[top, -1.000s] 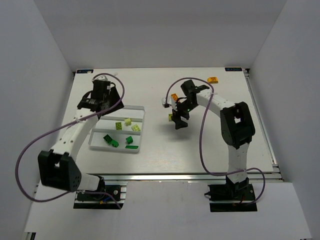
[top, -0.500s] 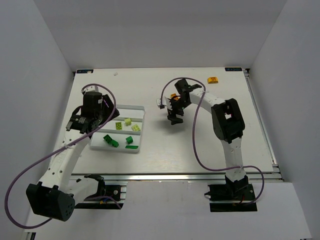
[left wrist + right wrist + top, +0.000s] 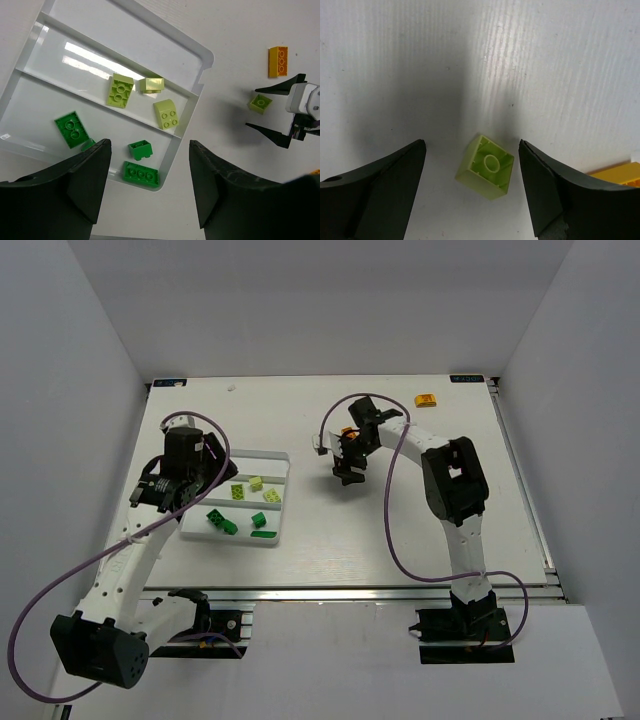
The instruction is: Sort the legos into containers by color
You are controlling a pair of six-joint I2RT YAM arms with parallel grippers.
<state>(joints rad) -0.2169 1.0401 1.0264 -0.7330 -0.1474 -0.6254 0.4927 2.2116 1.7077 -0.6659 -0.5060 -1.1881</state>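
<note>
The white three-compartment tray (image 3: 262, 462) lies left of centre and also shows in the left wrist view (image 3: 197, 90). Its middle compartment holds three lime bricks (image 3: 120, 90); the near one holds several dark green bricks (image 3: 141, 173). My left gripper (image 3: 190, 488) is open and empty above the tray's back left part. My right gripper (image 3: 346, 472) is open, its fingers either side of an upside-down lime brick (image 3: 487, 166) on the table, not touching it. An orange brick (image 3: 278, 61) lies just behind it. A yellow-orange piece (image 3: 426, 400) lies at the back right.
The tray's far compartment (image 3: 125, 30) holds nothing. The orange brick's edge (image 3: 620, 175) shows at the right of the right wrist view, close to the right finger. White walls enclose the table on three sides.
My left arm has swung from the tray's back left corner to above its left side. My right gripper has moved back and left, over the lime brick.
</note>
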